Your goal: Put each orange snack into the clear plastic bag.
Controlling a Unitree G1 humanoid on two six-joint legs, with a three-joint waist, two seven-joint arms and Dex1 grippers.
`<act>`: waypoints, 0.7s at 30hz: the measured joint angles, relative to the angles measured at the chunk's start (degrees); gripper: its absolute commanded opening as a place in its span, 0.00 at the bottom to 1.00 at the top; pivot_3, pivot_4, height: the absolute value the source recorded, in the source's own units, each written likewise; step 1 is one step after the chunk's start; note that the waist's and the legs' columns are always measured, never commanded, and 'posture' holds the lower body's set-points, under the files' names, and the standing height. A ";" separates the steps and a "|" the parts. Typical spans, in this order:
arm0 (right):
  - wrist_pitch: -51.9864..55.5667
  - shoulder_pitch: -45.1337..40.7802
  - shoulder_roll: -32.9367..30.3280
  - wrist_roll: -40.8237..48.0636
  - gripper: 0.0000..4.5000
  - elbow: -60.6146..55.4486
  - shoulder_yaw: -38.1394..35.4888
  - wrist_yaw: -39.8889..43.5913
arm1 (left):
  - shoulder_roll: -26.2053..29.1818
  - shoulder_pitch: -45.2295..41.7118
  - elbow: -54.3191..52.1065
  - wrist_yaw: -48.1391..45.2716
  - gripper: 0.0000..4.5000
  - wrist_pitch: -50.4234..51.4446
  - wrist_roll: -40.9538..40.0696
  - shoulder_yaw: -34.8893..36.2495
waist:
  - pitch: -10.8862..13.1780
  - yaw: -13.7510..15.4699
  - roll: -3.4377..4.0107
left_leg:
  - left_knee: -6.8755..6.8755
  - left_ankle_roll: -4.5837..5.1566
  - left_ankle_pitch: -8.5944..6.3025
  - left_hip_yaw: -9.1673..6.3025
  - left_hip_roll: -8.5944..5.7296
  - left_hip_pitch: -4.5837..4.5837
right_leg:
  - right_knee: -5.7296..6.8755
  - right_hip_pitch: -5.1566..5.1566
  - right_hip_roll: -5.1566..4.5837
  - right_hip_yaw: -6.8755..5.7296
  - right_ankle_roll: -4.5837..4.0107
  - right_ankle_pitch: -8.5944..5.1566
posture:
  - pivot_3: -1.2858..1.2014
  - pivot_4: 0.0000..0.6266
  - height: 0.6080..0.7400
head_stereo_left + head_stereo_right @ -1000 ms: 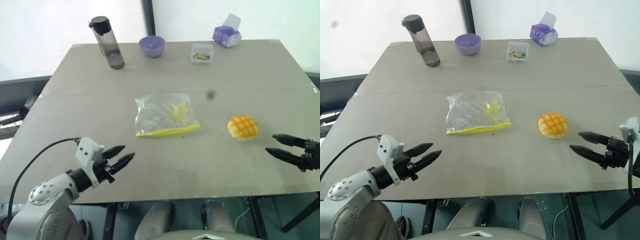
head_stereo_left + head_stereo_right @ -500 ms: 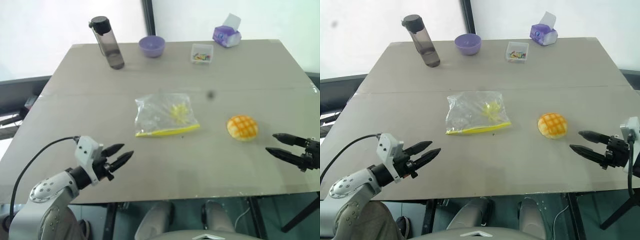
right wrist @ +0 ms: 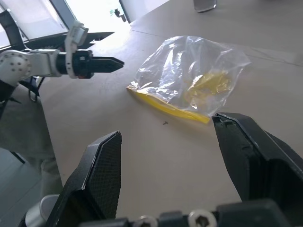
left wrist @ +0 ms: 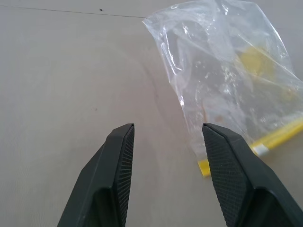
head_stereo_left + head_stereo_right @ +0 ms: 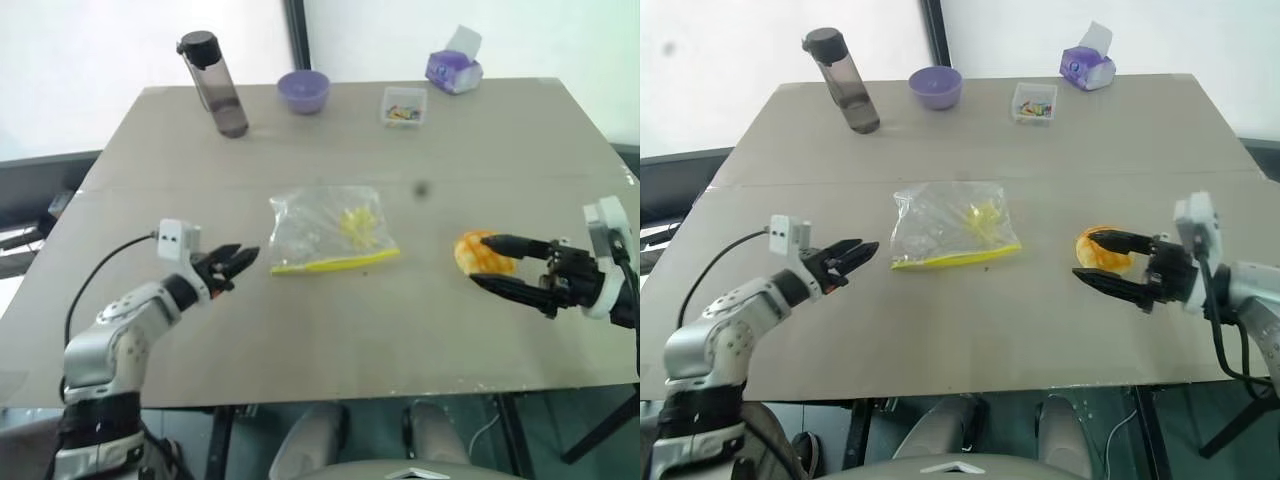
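The right tool (image 5: 1095,258) is spread above the orange snack (image 5: 1098,250) on the counter (image 5: 970,320), not yet pinching. The left tool (image 5: 240,263), spread and empty, hovers just beside the clear plastic bag (image 5: 330,228). The flat-lying bag may slide or stay closed if its yellow edge is missed.

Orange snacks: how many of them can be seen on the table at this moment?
1. The orange snack lies on the table's right side, to the right of the clear plastic bag, partly covered by the open right claw. None is visible inside the bag.
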 measured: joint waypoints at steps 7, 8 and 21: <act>0.67 -1.76 0.42 -1.01 1.00 -1.17 3.00 -2.08 | -4.70 -13.59 14.65 2.08 0.99 4.66 -1.96 0.69 | 0.08 0.07 -0.22 | 0.15 -0.01 0.01 -0.12 -0.06 -0.21 | 0.01 -0.10 -0.03 -0.11 0.01 0.00 | 0.52 0.24 1.00; -0.16 -1.61 1.12 -2.12 1.00 -0.64 3.06 -2.54 | -5.10 -16.08 17.38 2.24 0.99 6.46 -2.78 1.30 | 0.08 0.07 -0.22 | 0.16 -0.01 0.01 -0.12 -0.07 -0.21 | 0.02 -0.10 -0.03 -0.11 0.01 0.00 | 0.52 0.24 1.00; -4.83 -1.61 4.23 -6.72 1.00 0.51 4.87 -3.19 | -6.08 -25.99 27.85 -6.29 0.87 14.90 -1.62 -4.68 | -0.06 0.33 -0.14 | 0.23 -0.01 0.03 -0.17 -0.16 -0.02 | 0.14 0.01 -0.08 -0.13 0.02 0.00 | 0.52 0.24 1.00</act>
